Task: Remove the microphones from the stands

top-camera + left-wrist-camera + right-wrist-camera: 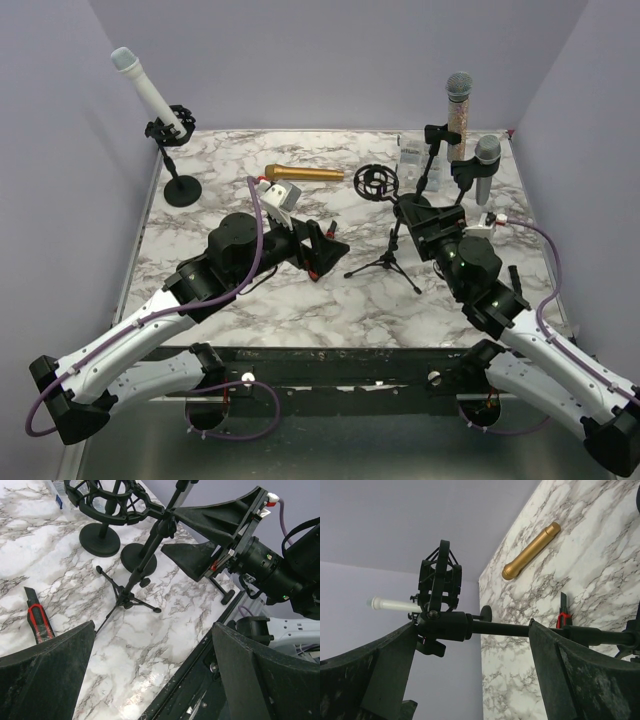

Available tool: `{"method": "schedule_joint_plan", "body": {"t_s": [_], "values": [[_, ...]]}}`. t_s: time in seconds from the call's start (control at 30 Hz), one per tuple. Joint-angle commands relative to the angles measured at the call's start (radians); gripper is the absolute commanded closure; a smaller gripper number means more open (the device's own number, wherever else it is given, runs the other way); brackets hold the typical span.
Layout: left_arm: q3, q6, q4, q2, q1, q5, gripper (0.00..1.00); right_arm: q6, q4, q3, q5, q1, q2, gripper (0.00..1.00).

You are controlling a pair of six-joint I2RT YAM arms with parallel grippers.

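Marble table (300,300): left gripper (330,250) has its jaws wide apart with nothing in them, near the black tripod stand (392,255). Right gripper (415,212) has its jaws apart too, fingertips just short of that stand's pole, not around it. Stand's shock mount (375,181) sits empty; gold microphone (305,173), a slim smooth metallic tube wider at one end, lies flat at the table's far middle, apart from both grippers.
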Motion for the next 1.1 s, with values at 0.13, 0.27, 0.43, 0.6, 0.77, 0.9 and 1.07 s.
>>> {"method": "schedule_joint_plan", "body": {"t_s": [0.13, 0.27, 0.43, 0.6, 0.77, 0.9, 1.07], "values": [[-0.013, -0.01, 0.023, -0.017, 0.004, 0.007, 0.01, 0.002, -0.066, -0.084, 0.051, -0.004, -0.011, 0.09], [-0.011, -0.01, 0.022, -0.012, 0.004, 0.011, 0.01, -0.007, -0.048, -0.13, 0.047, -0.003, -0.008, 0.09], [-0.004, -0.011, 0.019, -0.008, 0.004, 0.018, 0.01, -0.047, -0.036, -0.152, 0.027, -0.003, 0.002, 0.09], [0.007, -0.001, 0.003, -0.005, 0.004, 0.018, 0.01, -0.223, -0.073, -0.117, -0.018, -0.003, -0.013, 0.08], [0.005, 0.004, -0.004, 0.003, 0.004, 0.018, 0.01, -0.385, -0.144, -0.143, -0.063, -0.004, -0.039, 0.08], [0.003, 0.004, 0.002, 0.014, 0.004, 0.022, 0.01, -0.428, -0.161, -0.188, -0.134, -0.004, -0.04, 0.1], [0.003, -0.005, 0.003, 0.034, 0.004, 0.032, 0.01, -0.434, -0.137, -0.256, -0.157, -0.003, -0.041, 0.12]]}}
